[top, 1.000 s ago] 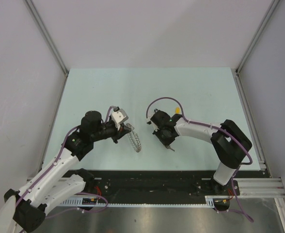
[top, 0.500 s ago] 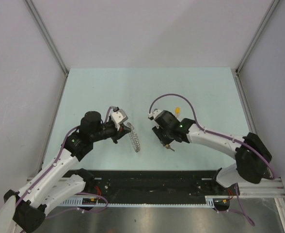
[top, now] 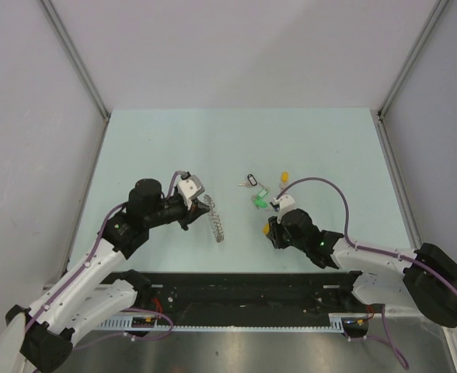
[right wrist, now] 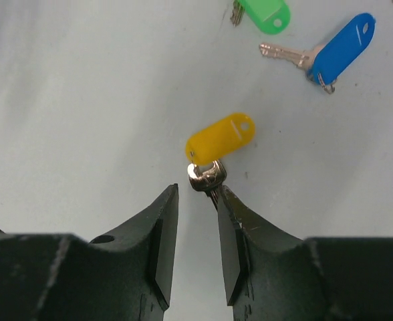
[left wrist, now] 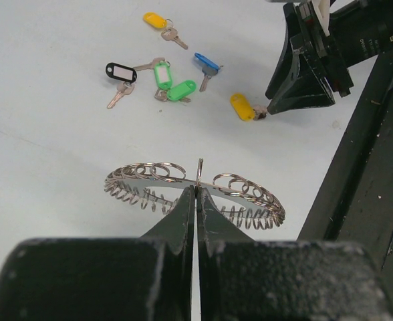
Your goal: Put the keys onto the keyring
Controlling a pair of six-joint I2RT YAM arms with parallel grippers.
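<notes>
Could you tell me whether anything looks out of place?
Nothing looks damaged. One yellow key lies apart from the other keys, at the tips of the open right pincer, not gripped. The left pincer holds the keyring, no key on it.

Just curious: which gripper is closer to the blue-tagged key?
Right. The right gripper sits close to the blue-tagged key; the left gripper holds the keyring, farther away.

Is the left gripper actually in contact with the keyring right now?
Touching. The left wrist view shows the left gripper with its jaws closed, pinching the near rim of the keyring, with no gap between them.
</notes>
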